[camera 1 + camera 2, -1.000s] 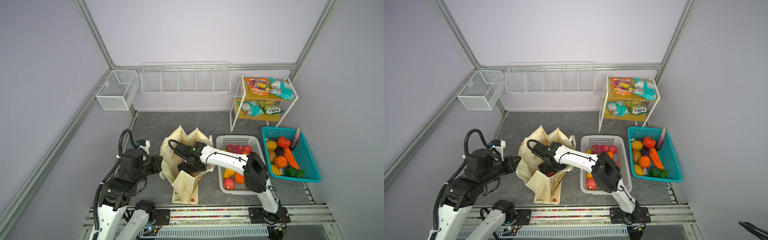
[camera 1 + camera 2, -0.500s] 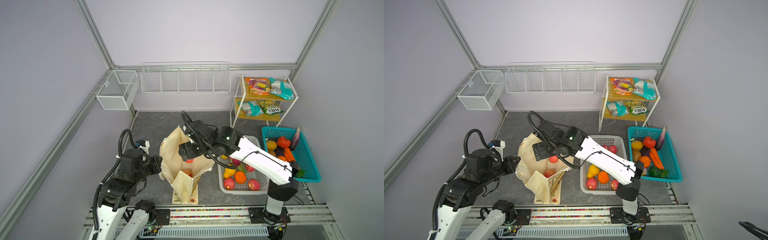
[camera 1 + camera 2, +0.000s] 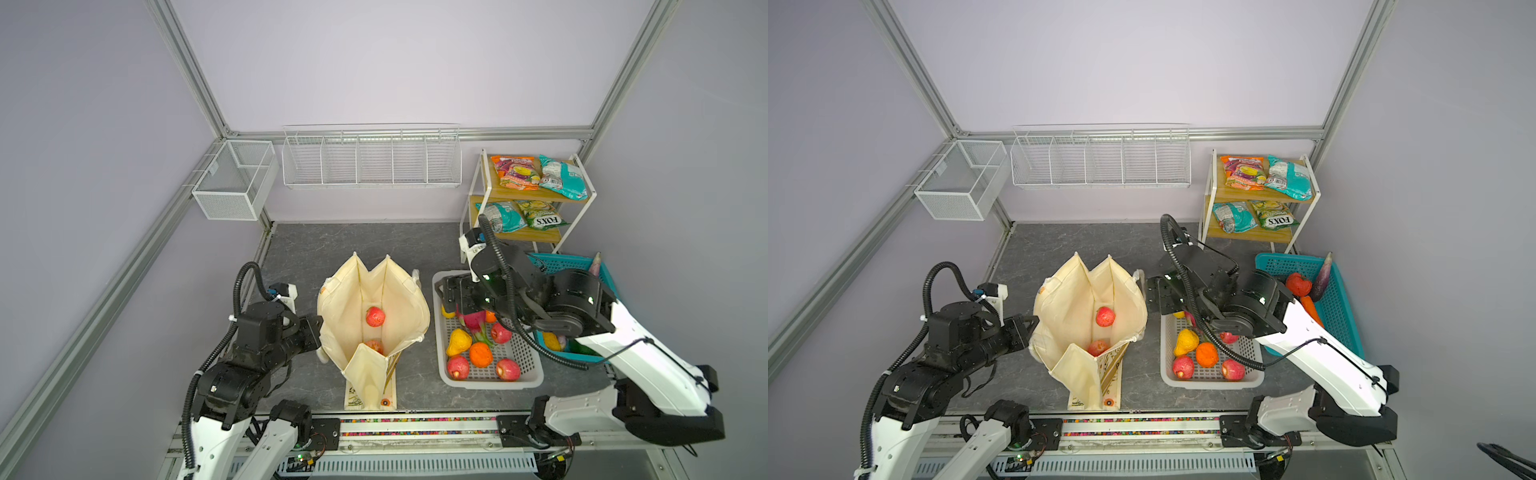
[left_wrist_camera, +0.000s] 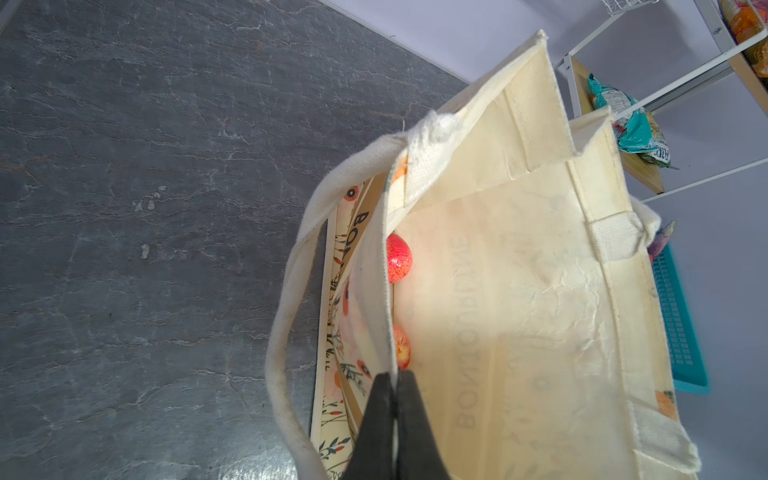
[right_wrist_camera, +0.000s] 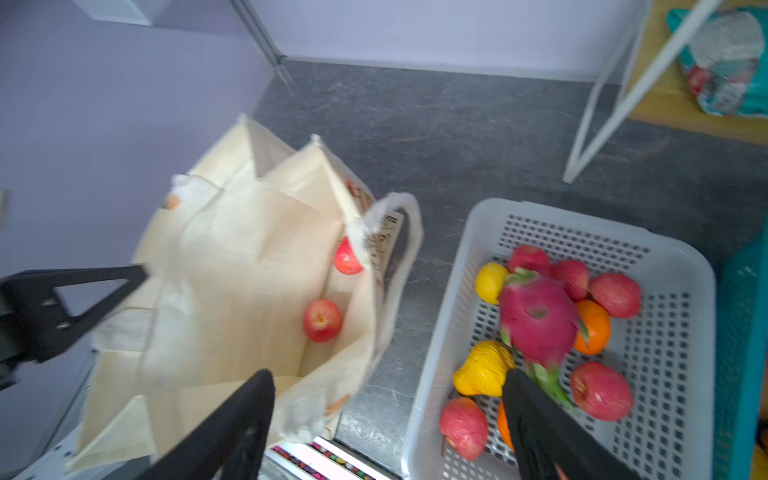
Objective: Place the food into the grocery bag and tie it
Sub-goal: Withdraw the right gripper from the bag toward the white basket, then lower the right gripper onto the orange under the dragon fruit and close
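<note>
Tabletop (image 3: 353, 245), grey veined stone, holds the grocery bag (image 3: 340, 303) amid lilac walls (image 3: 395, 62).

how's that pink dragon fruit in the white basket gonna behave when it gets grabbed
The dragon fruit looks like the biggest piece in the white basket, so it is probably heavyish. Its oval body and leafy green scales may let it twist or slip in a pinch. It seems to lie against an orange, which could roll once it lifts.

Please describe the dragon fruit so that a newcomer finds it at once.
Find the white perforated basket beside the cream bag. The dragon fruit lies among its fruit. Unlike the round apples and oranges around it, it is magenta with green-tipped scales.
</note>
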Controlling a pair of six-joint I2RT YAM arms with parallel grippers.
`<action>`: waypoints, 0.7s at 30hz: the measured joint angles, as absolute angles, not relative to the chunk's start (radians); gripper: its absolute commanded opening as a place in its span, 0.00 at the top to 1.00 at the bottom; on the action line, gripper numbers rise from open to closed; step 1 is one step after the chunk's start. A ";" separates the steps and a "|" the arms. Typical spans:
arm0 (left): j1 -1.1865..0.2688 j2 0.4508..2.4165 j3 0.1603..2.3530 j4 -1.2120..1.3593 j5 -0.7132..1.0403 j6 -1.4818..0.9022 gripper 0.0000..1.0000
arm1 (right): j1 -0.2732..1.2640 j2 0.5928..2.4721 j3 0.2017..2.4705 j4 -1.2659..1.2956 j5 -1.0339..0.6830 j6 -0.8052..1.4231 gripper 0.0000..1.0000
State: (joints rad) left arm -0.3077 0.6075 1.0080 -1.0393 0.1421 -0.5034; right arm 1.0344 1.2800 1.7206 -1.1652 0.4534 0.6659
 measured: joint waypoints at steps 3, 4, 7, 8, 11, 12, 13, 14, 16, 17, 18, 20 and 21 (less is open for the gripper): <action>-0.308 0.611 1.008 -1.039 0.142 -0.503 1.00 | 0.967 1.212 1.559 -1.161 0.441 0.690 0.12; -0.308 0.615 1.008 -1.039 0.142 -0.501 1.00 | 0.947 1.193 1.507 -1.160 0.430 0.698 0.12; -0.308 0.627 1.008 -1.037 0.142 -0.496 1.00 | 0.896 1.156 1.375 -1.150 0.397 0.719 0.12; -0.308 0.631 1.008 -1.036 0.142 -0.495 1.00 | 0.881 1.149 1.336 -1.147 0.386 0.725 0.12; -0.308 0.639 1.008 -1.030 0.143 -0.489 1.00 | 0.849 1.139 1.243 -1.135 0.352 0.735 0.12; -0.308 0.640 1.008 -1.029 0.143 -0.488 1.00 | 0.840 1.139 1.219 -1.131 0.342 0.737 0.12; -0.308 0.641 1.008 -1.029 0.143 -0.486 1.00 | 0.830 1.139 1.194 -1.126 0.332 0.738 0.11; -0.308 0.641 1.008 -1.028 0.144 -0.484 1.00 | 0.820 1.139 1.172 -1.121 0.322 0.740 0.11; -0.308 0.641 1.008 -1.026 0.144 -0.484 1.00 | 0.804 1.139 1.133 -1.110 0.307 0.742 0.11; -0.308 0.641 1.008 -1.025 0.145 -0.484 1.00 | 0.796 1.139 1.116 -1.105 0.297 0.743 0.11; -0.308 0.641 1.008 -1.024 0.147 -0.484 1.00 | 0.789 1.139 1.102 -1.100 0.290 0.744 0.11; -0.308 0.641 1.008 -1.021 0.149 -0.484 1.00 | 0.772 1.139 1.072 -1.085 0.275 0.744 0.11; -0.308 0.641 1.008 -1.021 0.150 -0.484 1.00 | 0.764 1.139 1.061 -1.080 0.268 0.744 0.11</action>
